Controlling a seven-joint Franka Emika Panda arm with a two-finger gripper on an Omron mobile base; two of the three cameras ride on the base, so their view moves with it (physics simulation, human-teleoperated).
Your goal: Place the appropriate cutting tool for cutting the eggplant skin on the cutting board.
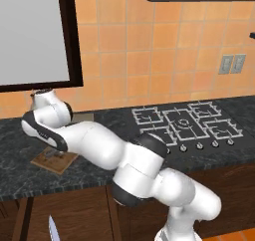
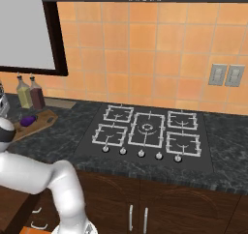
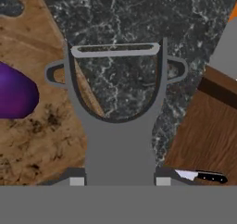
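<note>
The claw (image 3: 120,181) is clenched on the grey peeler (image 3: 116,112). In the hand view its two small dark finger tips (image 3: 76,177) sit on either side of the peeler's handle, and the tool reaches straight out from them, widening into a Y-shaped head with a thin blade bar across the far end and a small loop on each side.

Directly beneath the peeler's head is dark speckled countertop (image 3: 139,19). Just to the left of the claw in this view lies the brown wooden cutting board (image 3: 32,135), whose edge runs under the left side of the peeler's head, so the tool hangs over the border between board and counter. Whether the peeler touches either surface cannot be told.

Further left, on the board, rests the glossy dark-purple eggplant (image 3: 16,93), near the peeler but apart from it.

To the lower right of the claw, past the counter's edge, is an open brown wooden drawer. Down there lies a knife (image 3: 203,176) with a silver blade and black handle.

In the left base view, the white arm (image 1: 99,145) bends over the board (image 1: 62,163) at the left end of the counter. Well to the right sits a gas stove (image 1: 187,123). The right base view shows two bottles (image 2: 30,93) just behind the board.
</note>
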